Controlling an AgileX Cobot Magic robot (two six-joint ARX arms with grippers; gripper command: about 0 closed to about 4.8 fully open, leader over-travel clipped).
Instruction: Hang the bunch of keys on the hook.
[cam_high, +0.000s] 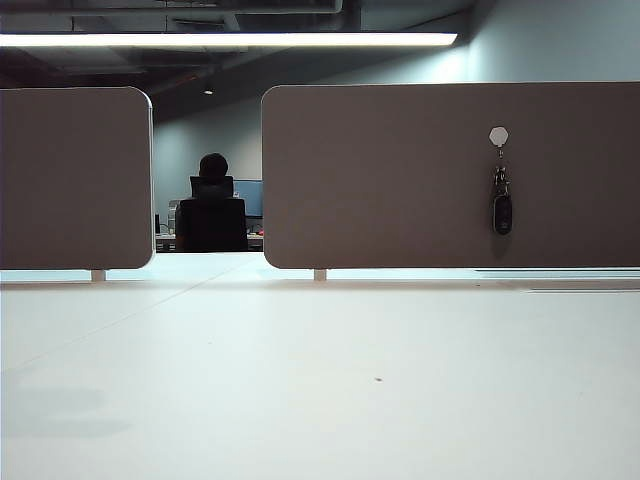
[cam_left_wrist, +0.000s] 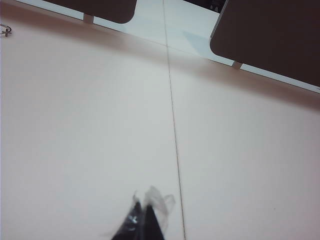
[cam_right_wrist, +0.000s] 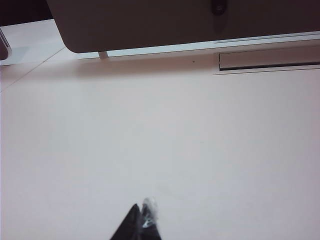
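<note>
**Keys on hook, both grippers shut and empty over table**

Nearest the camera: the flat white table top (cam_high: 320, 390), bare apart from a tiny dark speck ahead of the brown panel's foot.

- Large brown rounded-corner divider panel (cam_high: 450, 175) stands upright at the table's far edge on a small white foot. A second, similar brown panel (cam_high: 75, 178) stands to its left, with a gap between them.
- Small pale grey hexagonal hook plate (cam_high: 499, 135) sits on the large panel's face, upper part, right of centre.
- Bunch of keys with black oblong silver-banded fob (cam_high: 502, 205) hangs straight down from the hook, against the panel face, well above the table. Fob is lowest; the metal bits above it are too small to resolve.
- Left gripper (cam_left_wrist: 142, 220): black fingertips pressed together, some clear film on the tips, nothing between them. It is above the table, well back from the large panel.
- Right gripper (cam_right_wrist: 142, 222): tips together, also empty, above the table and well short of the large panel; the fob's lower end shows on the panel in that view.
- Through the gap between panels: person seated in a black office chair (cam_high: 211, 210), back to the camera, far beyond the large panel.
</note>
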